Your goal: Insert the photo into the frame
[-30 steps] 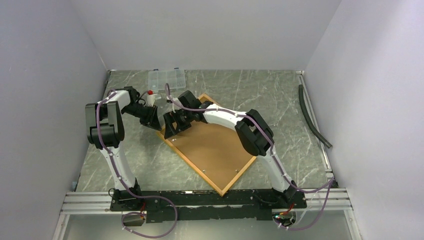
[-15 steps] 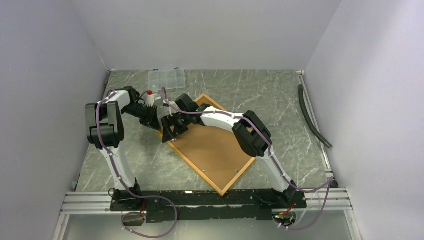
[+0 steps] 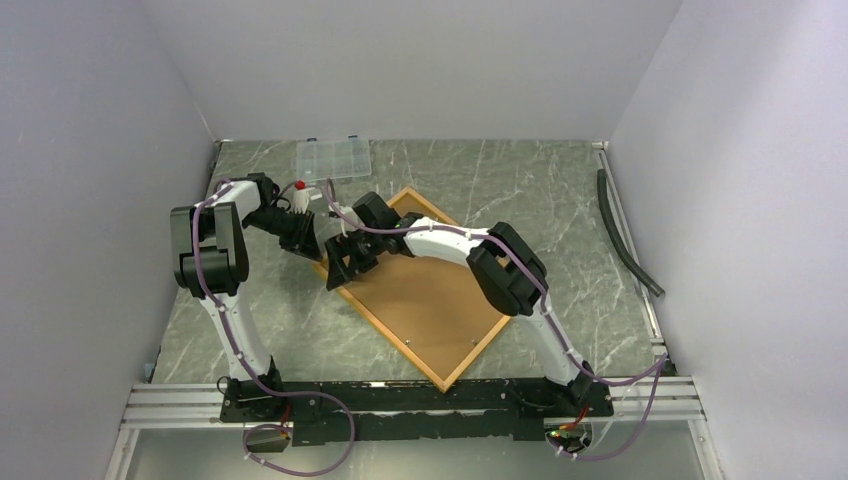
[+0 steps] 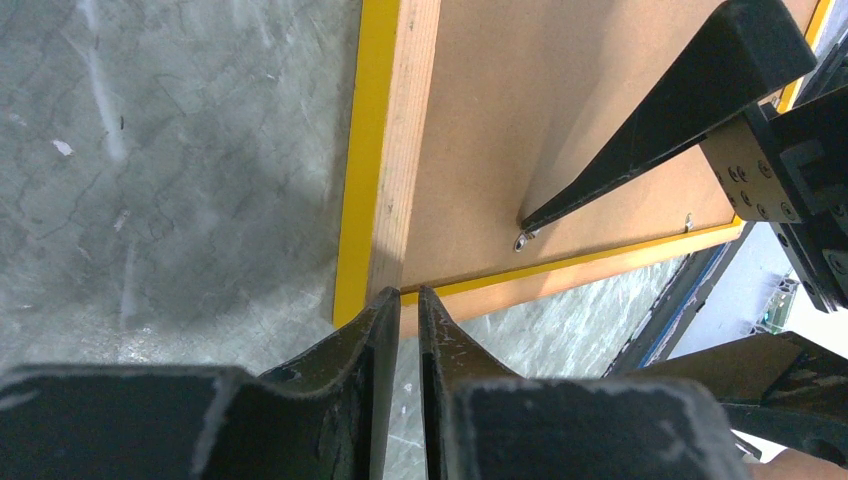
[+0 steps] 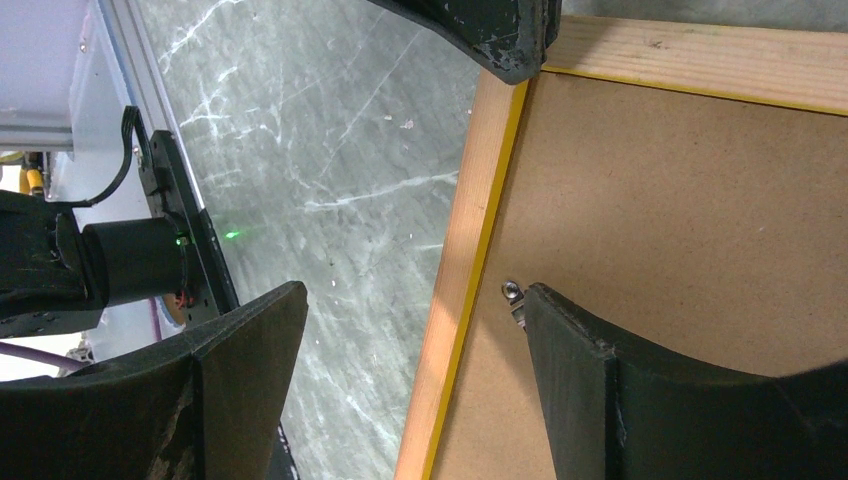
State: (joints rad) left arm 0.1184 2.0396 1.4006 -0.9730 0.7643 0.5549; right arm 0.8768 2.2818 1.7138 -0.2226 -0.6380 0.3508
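Observation:
The frame (image 3: 380,327) lies back-up on the table, turned like a diamond, with the brown backing board (image 3: 425,290) inside it. The photo is hidden. My left gripper (image 3: 312,243) is nearly shut, with its tips (image 4: 400,300) at the frame's left corner (image 4: 390,150). My right gripper (image 3: 345,262) is open and straddles the frame's edge (image 5: 465,270). One of its fingers (image 5: 600,380) rests on the backing board (image 5: 680,200), touching a small metal tab (image 5: 512,292). The other finger (image 5: 240,350) hangs over the table. The tab also shows in the left wrist view (image 4: 522,241).
A clear plastic compartment box (image 3: 334,158) lies at the back left. A small white thing with a red cap (image 3: 300,188) sits by the left arm. A black hose (image 3: 625,235) runs along the right wall. Metal rails line the near edge (image 3: 420,395).
My right gripper has shifted a little to the left and nearer, along the frame's left edge. My left gripper has stayed at the corner.

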